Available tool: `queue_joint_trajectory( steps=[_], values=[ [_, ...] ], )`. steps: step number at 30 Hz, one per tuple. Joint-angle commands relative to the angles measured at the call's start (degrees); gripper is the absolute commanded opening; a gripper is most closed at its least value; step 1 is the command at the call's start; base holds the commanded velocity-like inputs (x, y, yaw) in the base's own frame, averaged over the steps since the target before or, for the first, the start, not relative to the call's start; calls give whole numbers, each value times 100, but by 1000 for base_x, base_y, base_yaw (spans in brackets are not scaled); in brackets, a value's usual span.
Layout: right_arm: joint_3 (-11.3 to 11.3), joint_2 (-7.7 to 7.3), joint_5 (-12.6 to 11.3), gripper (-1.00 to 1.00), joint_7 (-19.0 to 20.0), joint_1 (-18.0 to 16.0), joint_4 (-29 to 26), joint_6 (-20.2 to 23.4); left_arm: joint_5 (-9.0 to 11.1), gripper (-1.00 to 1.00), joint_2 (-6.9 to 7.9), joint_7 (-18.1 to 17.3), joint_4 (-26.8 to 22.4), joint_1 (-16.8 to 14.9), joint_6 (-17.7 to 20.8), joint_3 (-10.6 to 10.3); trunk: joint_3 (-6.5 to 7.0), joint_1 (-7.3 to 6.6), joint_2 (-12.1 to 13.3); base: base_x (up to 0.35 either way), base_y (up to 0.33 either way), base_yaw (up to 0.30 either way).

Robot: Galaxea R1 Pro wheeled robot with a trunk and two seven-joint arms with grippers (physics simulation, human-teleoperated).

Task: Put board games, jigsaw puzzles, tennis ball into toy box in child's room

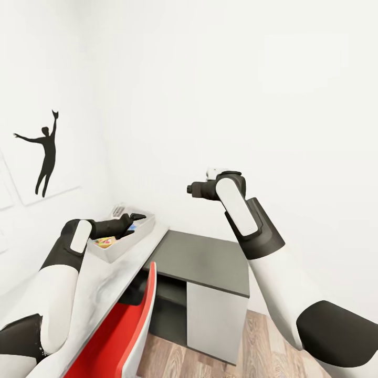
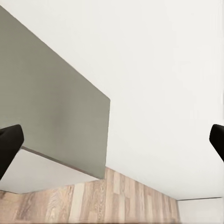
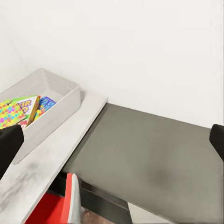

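The light grey toy box point(image 1: 140, 234) stands on the table point(image 1: 100, 286) by the wall. In the right wrist view, the toy box point(image 3: 59, 83) holds a multicoloured jigsaw puzzle point(image 3: 9, 114), a green-bordered board game point(image 3: 29, 103) and a blue board game point(image 3: 45, 104). My left gripper point(image 1: 135, 217) points toward the dark cabinet's right end, and its dark fingertips point(image 2: 7, 145) are wide apart with nothing between them. My right gripper point(image 1: 191, 189) is raised above the dark cabinet and points toward the box, open and empty, with a fingertip point(image 3: 9, 143) at each edge of its own view.
A lower dark grey cabinet top point(image 1: 207, 254) adjoins the table's right end, against the white wall. A red chair point(image 1: 123, 328) stands tucked under the table's near side. Wood-plank floor point(image 1: 262, 346) lies to the right. A black silhouette picture point(image 1: 46, 152) hangs on the left wall.
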Motion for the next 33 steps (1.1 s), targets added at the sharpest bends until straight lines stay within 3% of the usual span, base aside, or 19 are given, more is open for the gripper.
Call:
queue_joint_trajectory(
  steps=[1,16,33],
  values=[
    [5,1,-52,100,-60,-4,-1,11,-59,100,-1,-60,-2,-2,24,19,4,2,-4,-92,2,-181],
    [-3,1,-61,100,-60,-4,25,5,-59,100,-1,-60,-1,-2,24,6,110,2,-4,-66,0,-190],
    [-4,-1,-68,100,-60,-4,131,2,-59,100,-10,-57,-4,-2,24,-42,149,2,-4,-147,-7,-266]
  ],
)
